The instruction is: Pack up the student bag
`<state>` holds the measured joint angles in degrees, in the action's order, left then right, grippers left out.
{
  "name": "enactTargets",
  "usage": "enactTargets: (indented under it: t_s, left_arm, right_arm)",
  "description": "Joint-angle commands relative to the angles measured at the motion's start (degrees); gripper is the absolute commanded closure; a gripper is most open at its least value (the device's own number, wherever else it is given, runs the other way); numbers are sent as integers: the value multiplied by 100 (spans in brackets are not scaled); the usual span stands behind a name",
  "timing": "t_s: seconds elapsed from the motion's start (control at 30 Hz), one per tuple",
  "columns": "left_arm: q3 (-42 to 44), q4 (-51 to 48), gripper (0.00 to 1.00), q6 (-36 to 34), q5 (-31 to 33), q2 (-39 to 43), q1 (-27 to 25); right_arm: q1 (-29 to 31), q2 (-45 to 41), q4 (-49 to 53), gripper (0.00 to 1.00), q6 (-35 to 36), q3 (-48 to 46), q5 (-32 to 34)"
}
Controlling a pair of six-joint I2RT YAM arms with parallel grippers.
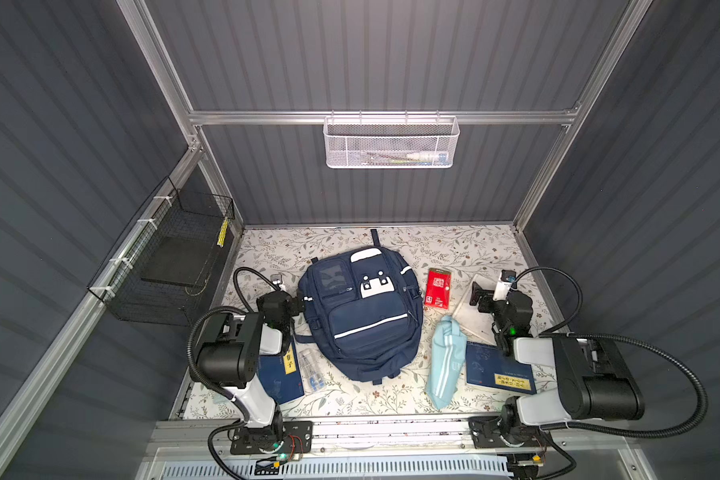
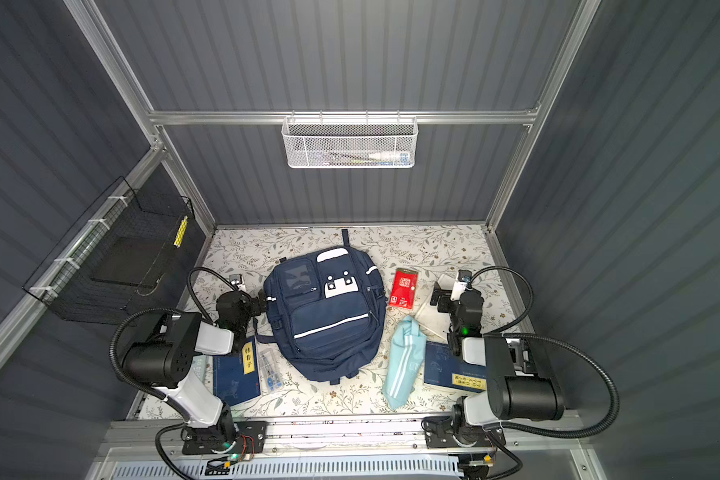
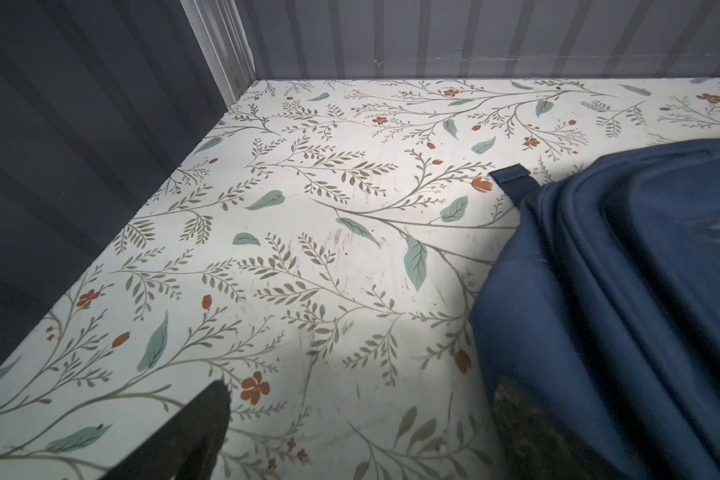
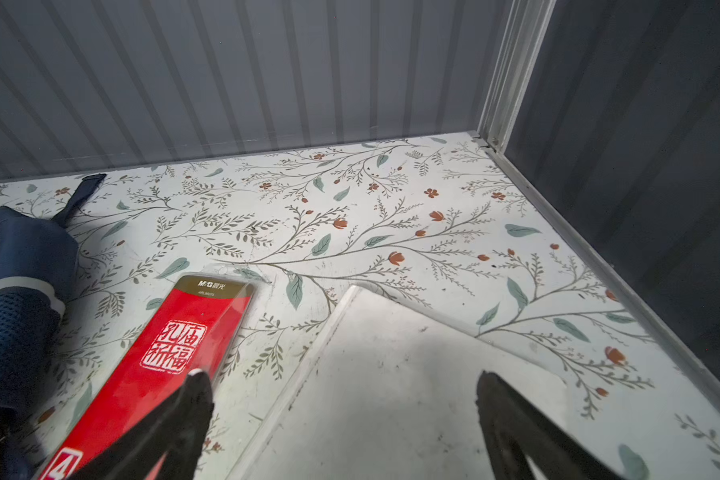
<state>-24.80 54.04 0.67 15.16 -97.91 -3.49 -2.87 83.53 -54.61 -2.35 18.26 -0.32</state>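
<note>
The student bag, navy with white patches and a white stripe, lies flat on its back in the middle of the floral table, its zips closed as far as I can see. My left gripper stands open at the bag's left side. In the left wrist view the bag fills one side, with only table inside the left gripper. My right gripper is open and empty above a pale flat sheet, to the right of the bag.
A red packet and a light-blue striped pouch lie right of the bag. Blue books lie front right and front left, beside a clear pen case. A white mesh basket and a black wire basket hang on the walls.
</note>
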Motion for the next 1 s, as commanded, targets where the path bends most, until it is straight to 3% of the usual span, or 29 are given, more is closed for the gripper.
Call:
enactTargets:
  t_s: [0.0, 0.97]
  left_arm:
    - [-87, 124, 0, 83, -1, -35, 6]
    - [-53, 173, 0, 82, 17, -15, 6]
  right_arm:
    - [-38, -18, -26, 1, 29, 60, -71]
    - [-83, -36, -96, 1, -35, 29, -119]
